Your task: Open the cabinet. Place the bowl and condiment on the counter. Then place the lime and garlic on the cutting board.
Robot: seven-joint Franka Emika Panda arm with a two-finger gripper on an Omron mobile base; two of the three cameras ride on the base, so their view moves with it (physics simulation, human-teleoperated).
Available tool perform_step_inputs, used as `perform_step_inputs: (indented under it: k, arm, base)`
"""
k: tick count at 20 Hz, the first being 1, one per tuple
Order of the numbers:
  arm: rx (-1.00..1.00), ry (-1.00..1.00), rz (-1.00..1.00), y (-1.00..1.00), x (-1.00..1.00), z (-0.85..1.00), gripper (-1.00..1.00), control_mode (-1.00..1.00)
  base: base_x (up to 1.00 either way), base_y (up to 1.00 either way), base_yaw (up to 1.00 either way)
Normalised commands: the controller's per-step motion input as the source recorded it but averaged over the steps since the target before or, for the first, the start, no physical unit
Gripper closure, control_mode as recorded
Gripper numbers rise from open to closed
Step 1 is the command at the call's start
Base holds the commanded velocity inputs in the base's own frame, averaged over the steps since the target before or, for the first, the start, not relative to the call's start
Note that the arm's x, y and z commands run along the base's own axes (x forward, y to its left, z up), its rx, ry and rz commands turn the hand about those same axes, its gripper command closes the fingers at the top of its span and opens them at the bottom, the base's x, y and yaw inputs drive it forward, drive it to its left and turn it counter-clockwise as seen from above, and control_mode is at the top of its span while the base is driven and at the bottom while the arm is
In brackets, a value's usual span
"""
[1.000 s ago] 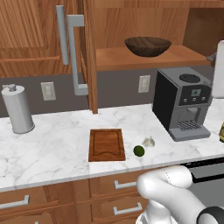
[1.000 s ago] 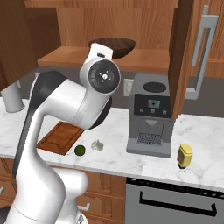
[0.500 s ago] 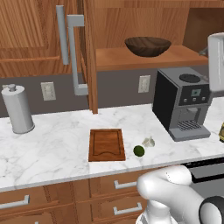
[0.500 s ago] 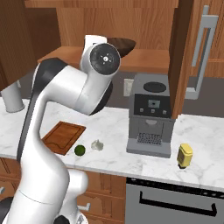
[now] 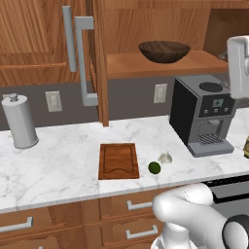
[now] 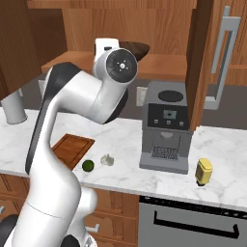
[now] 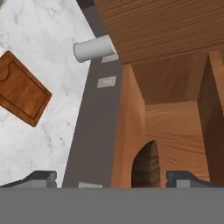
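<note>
Cabinet point(image 5: 99, 58) open, bowl point(image 5: 164, 50) on its shelf.
We see our gripper point(image 7: 111, 178) released, its fingertips point(image 7: 40, 177) flanking the bowl's rim.

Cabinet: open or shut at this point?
Open. The cabinet doors are swung out edge-on, baring the shelf, where the bowl sits.

Reddish-brown wood grain covers the cabinet point(image 5: 146, 34), and the bowl point(image 5: 164, 51) is darker smooth wood. The tabletop point(image 5: 58, 160) is white grey-veined marble; the cutting board point(image 5: 118, 161) is reddish wood.
</note>
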Motion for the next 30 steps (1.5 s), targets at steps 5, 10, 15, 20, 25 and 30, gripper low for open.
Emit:
perform_step_inputs:
  k: [5, 10, 15, 20, 25, 30]
  arm:
    - [-0.03, 0.0, 0.0, 0.01, 0.31, 0.0, -1.0, -1.0]
    - [-0.01, 0.0, 0.0, 0.0, 0.42, 0.01, -1.0, -1.0]
    - [-0.02, 0.0, 0.0, 0.0, 0.5, 0.02, -1.0, -1.0]
    - [-0.01, 0.0, 0.0, 0.0, 0.48, 0.0, -1.0, -1.0]
    - [-0.01, 0.01, 0.0, 0.0, 0.46, 0.0, -1.0, -1.0]
    - [-0.01, 0.01, 0.0, 0.0, 0.44, 0.0, -1.0, -1.0]
  base:
    - [0.0, 0.0, 0.0]
    - [0.0, 0.0, 0.0]
    - [0.0, 0.0, 0.0]
    - [0.0, 0.0, 0.0]
    - [0.0, 0.0, 0.0]
    - [0.0, 0.0, 0.0]
